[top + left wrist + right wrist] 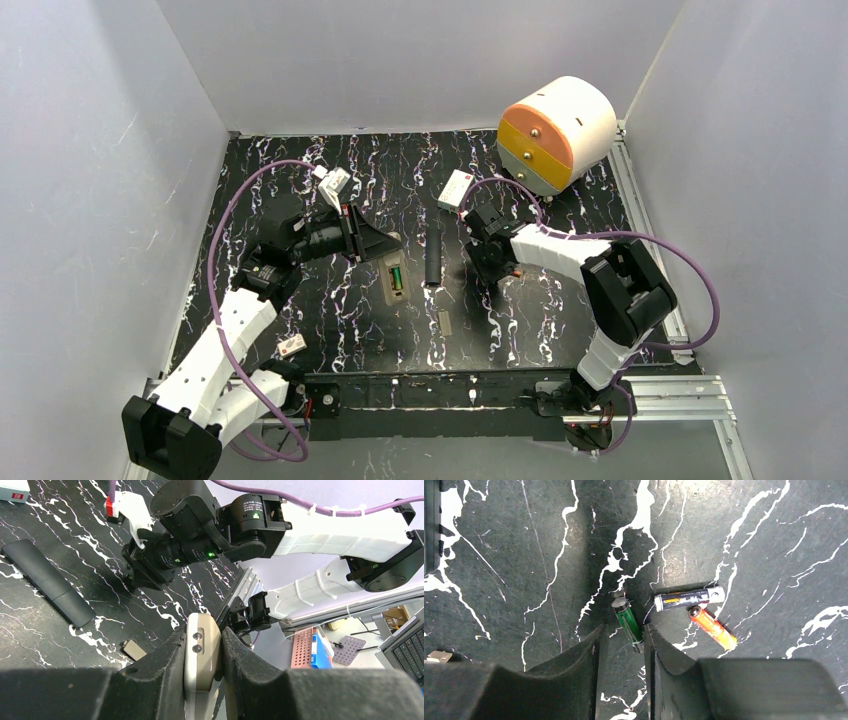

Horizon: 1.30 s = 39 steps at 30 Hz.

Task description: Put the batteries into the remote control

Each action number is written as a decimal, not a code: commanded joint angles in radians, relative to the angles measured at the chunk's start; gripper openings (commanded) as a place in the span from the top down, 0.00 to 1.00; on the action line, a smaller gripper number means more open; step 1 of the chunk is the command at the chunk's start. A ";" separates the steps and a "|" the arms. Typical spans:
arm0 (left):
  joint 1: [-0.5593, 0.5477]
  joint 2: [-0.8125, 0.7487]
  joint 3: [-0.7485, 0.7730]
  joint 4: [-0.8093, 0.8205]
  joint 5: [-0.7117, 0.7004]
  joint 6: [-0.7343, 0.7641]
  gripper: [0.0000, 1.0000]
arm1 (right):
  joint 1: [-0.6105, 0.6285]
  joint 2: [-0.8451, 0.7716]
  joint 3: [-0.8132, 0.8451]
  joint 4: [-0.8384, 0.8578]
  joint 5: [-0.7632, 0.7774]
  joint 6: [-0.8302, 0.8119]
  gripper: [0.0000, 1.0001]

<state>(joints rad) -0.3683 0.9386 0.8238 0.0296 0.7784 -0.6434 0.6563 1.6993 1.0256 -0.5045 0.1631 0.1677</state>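
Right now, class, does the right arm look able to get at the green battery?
Probably yes: the right gripper is open astride the green battery; the dark battery and orange battery lie aside, nothing between.

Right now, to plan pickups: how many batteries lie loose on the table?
3: a green battery between the fingers of the right pincer, a dark battery beside it, an orange battery below that. Others may be hidden.

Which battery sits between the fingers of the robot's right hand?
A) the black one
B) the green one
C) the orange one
B: in the right wrist view, the green battery has its end between the fingers of the right hand, while the dark battery and the orange battery lie off to one side on the table.
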 commanded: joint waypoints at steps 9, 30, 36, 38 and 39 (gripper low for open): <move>0.006 -0.015 0.006 0.027 0.012 -0.002 1.00 | 0.050 0.056 0.024 -0.001 0.076 -0.056 0.73; 0.004 0.082 -0.035 0.124 -0.211 -0.178 1.00 | 0.100 -0.408 0.087 0.301 -0.393 0.345 0.92; 0.004 0.130 -0.036 0.116 -0.334 -0.282 1.00 | 0.112 -0.479 0.075 0.439 -0.544 0.403 0.92; 0.004 0.151 -0.031 0.117 -0.327 -0.303 1.00 | 0.112 -0.505 0.031 0.526 -0.615 0.394 0.92; 0.004 0.158 -0.029 0.122 -0.318 -0.313 1.00 | 0.111 -0.516 0.015 0.565 -0.649 0.390 0.92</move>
<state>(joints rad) -0.3683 1.0775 0.7765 0.1223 0.4915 -0.8871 0.7673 1.2312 1.0824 -0.1352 -0.3027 0.5308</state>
